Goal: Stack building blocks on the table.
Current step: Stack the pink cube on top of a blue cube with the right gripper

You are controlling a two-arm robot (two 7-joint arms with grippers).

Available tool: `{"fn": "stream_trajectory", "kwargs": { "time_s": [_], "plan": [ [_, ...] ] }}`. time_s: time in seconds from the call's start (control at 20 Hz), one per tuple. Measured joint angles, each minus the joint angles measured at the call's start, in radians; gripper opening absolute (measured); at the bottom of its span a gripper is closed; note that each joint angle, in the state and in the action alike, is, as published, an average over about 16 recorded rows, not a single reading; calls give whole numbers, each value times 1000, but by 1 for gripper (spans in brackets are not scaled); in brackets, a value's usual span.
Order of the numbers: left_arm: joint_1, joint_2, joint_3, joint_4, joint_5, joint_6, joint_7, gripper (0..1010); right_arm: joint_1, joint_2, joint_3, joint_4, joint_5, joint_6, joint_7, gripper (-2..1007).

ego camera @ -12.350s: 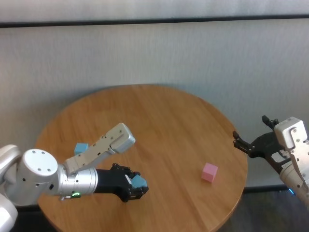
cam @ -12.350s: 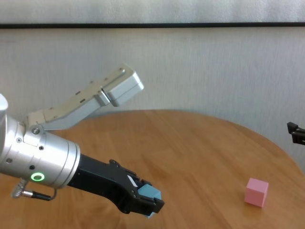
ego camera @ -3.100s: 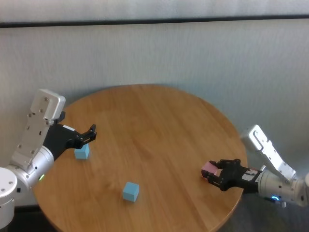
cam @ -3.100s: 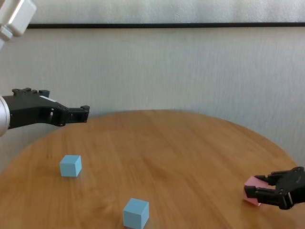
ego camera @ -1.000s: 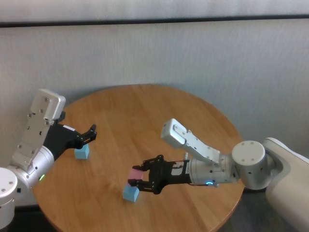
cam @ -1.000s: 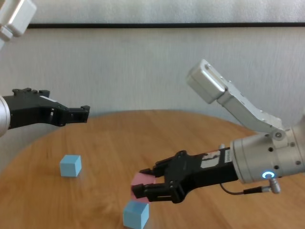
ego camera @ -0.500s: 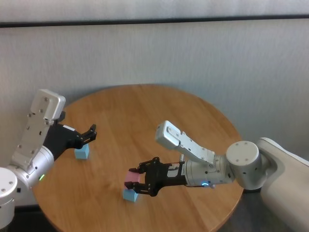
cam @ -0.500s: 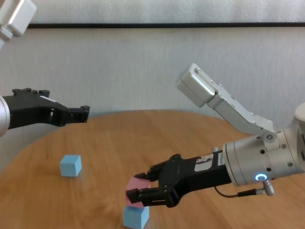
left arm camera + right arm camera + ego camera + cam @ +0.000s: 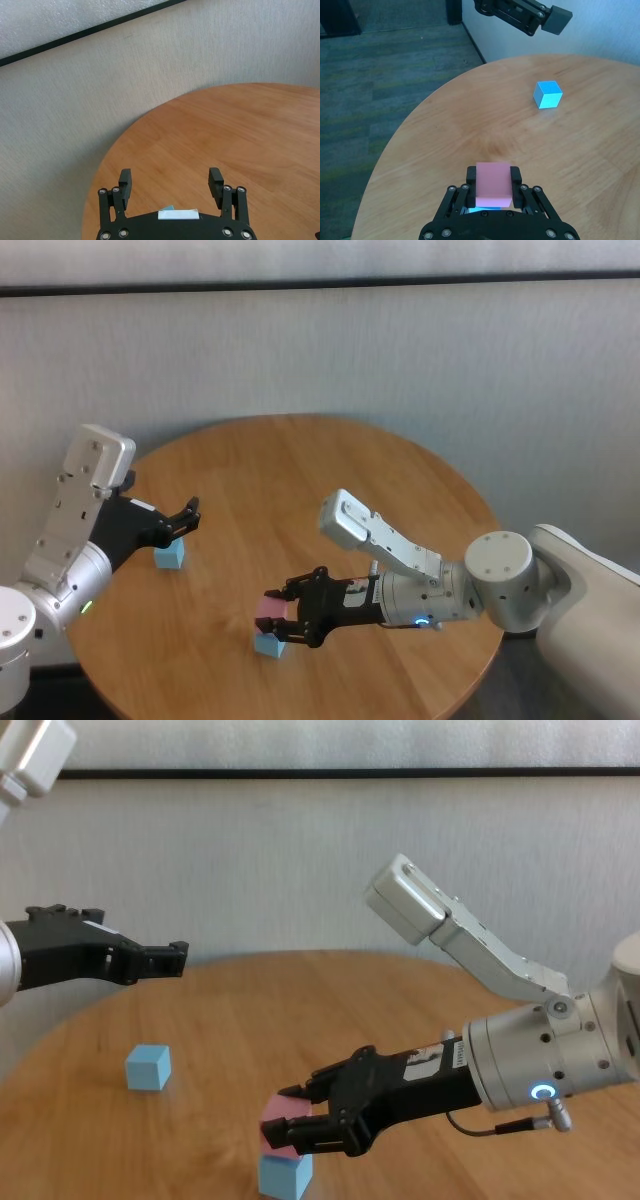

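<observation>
My right gripper [image 9: 283,616] is shut on the pink block [image 9: 269,608] and holds it right over a light blue block [image 9: 267,644] near the front of the round wooden table [image 9: 330,480]. In the chest view the pink block [image 9: 279,1134] sits just above the blue one [image 9: 285,1175]; whether they touch I cannot tell. The right wrist view shows the pink block [image 9: 493,184] between the fingers. A second light blue block [image 9: 170,556] lies at the table's left, also in the chest view [image 9: 148,1067]. My left gripper [image 9: 185,515] hangs open above that block.
A pale wall runs behind the table. Dark floor [image 9: 380,65] lies past the table's edge. The far and right parts of the tabletop [image 9: 400,490] are bare wood.
My right gripper has picked up the pink block from the table's right and carried it left, over the near blue block. The left arm has moved up and to the left, and its gripper has opened.
</observation>
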Motion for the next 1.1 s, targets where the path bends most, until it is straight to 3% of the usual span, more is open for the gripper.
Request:
{"fn": "stream_trajectory", "kwargs": {
  "time_s": [0.6,1.1],
  "plan": [
    [0,0,0,0,0,0,0,1003,-3,1,-3,-13,16,36,-4,373],
    [0,0,0,0,0,0,0,1003,-2,3,-9,-18,18,45,-7,373]
  ]
}}
